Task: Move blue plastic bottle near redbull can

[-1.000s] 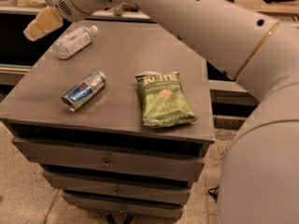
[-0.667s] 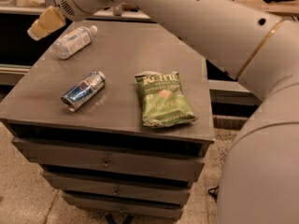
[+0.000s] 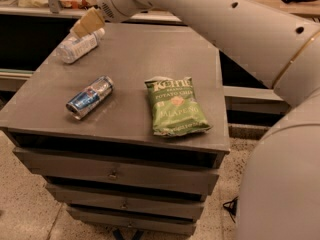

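furniture: grey drawer cabinet (image 3: 150, 49) | floor: pale speckled stone (image 3: 27, 206) | behind: dark low shelving (image 3: 27, 39)

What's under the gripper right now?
The blue plastic bottle, lying on its side on the table. The gripper hides part of its cap end, so contact can't be judged.

Warm, fairly dim indoor light from above. Surface (image 3: 135, 54) evenly lit, faint sheen at far side. Soft short shadows hug can (image 3: 90, 97) and chip bag (image 3: 175, 106). Tool (image 3: 87, 23), far left above bottle (image 3: 77, 46), brightly lit. Drawers (image 3: 115, 171) below in shadow.
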You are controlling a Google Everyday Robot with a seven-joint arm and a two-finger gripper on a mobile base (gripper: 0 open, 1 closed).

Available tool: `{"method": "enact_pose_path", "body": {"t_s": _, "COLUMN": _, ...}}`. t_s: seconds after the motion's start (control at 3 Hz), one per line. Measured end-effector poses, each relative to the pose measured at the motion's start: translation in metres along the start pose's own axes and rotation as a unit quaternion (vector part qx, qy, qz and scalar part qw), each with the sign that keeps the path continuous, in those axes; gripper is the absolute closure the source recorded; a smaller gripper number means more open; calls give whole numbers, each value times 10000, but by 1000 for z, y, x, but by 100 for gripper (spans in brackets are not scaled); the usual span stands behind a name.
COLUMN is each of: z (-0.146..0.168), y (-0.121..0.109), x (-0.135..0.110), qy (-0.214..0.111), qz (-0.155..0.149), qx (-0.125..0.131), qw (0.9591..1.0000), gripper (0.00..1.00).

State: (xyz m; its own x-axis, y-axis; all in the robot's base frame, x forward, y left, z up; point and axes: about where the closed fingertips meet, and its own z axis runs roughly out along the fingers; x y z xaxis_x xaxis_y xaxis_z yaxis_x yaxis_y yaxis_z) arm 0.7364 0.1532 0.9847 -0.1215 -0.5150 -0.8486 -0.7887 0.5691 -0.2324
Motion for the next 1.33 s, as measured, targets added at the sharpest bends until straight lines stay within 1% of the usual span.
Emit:
{"method": "enact_pose_path", "body": {"t_s": 0.33, "z": 5, "y": -19, "x": 27, "qy": 43, "qz": 168, "qx": 81, "qw": 9998, "gripper": 0}}
{"method": "enact_pose_path", "body": {"t_s": 0.67, "z": 13, "y": -30, "x": 44, "qy": 62, "qz": 255, "qx": 89, "qw": 9996, "gripper": 0}}
{"method": "enact_pose_path", "body": {"t_s": 1.0, "z": 18, "y": -35, "x": 53, "qy": 72, "qz": 298, "qx": 87, "qw": 9995, "gripper": 0}}
{"method": "enact_pose_path", "body": {"t_s": 1.33, "z": 81, "y": -30, "x": 62, "qy": 203, "qz": -3, "qx": -176, "qw": 9996, "gripper": 0}}
